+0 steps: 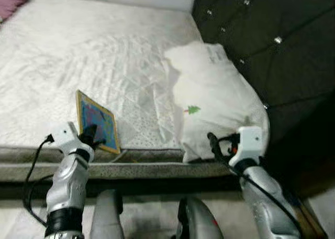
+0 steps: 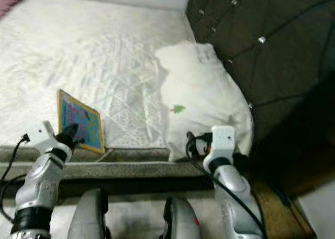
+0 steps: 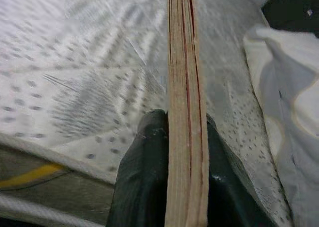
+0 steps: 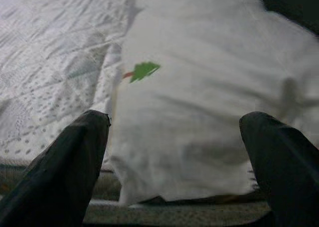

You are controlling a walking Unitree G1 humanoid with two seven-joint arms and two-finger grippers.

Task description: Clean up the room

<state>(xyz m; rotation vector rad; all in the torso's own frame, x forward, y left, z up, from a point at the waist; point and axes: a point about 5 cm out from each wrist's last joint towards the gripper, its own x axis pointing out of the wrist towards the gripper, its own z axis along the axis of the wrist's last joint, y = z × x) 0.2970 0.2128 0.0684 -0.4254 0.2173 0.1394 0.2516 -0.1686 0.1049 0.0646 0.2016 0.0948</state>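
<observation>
Lower left of the frame: left end effector [image 1: 93,137] clenched on a thin book [image 1: 96,121], fingers [image 3: 144,172] pinching its lower edge so the colourful cover stands tilted above the near edge of the bed [image 1: 104,55], probably for lifting away. Lower right: right end effector [image 4: 174,162] released, fingers spread wide just before the white pillow [image 1: 214,97], likely lined up to take hold of it. Pillow against the dark headboard [image 1: 272,45].
</observation>
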